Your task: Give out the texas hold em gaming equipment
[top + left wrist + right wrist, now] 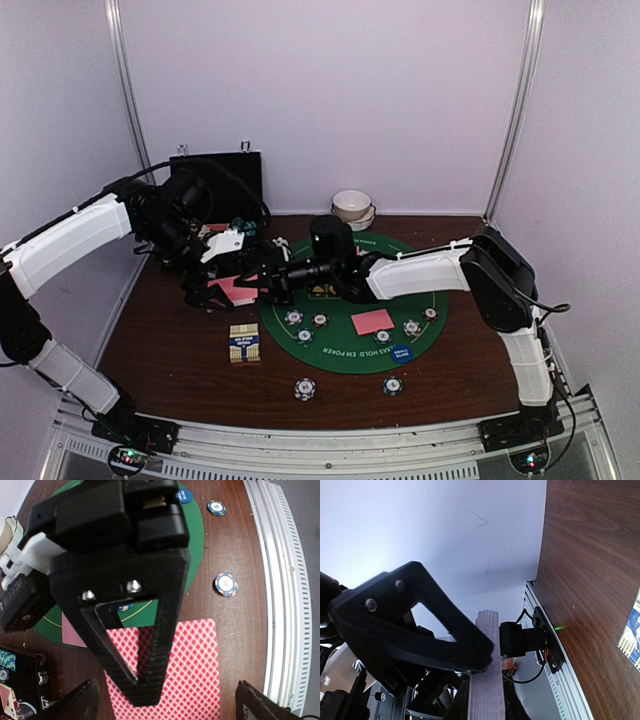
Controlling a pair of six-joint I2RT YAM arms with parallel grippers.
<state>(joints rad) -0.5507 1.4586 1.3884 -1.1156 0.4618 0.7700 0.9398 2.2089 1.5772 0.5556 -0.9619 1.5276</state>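
My right gripper (272, 282) is shut on a stack of pink-backed playing cards (487, 680), seen edge-on in the right wrist view. In the left wrist view its black finger (150, 645) lies across the top card (195, 670). My left gripper (170, 705) is open, its fingertips (82, 702) wide on either side of the stack and apart from it. In the top view the stack (235, 290) is held just left of the green mat (340, 350). Pink cards, several striped chips (293, 317) and a blue round button (401, 352) lie on the mat.
Two chips (305, 388) (393, 385) lie on the wood in front of the mat. A card box (245, 344) lies left of the mat. The black case (215, 185) stands at the back left and white bowls (352, 208) at the back centre. The metal rail (285, 605) edges the table.
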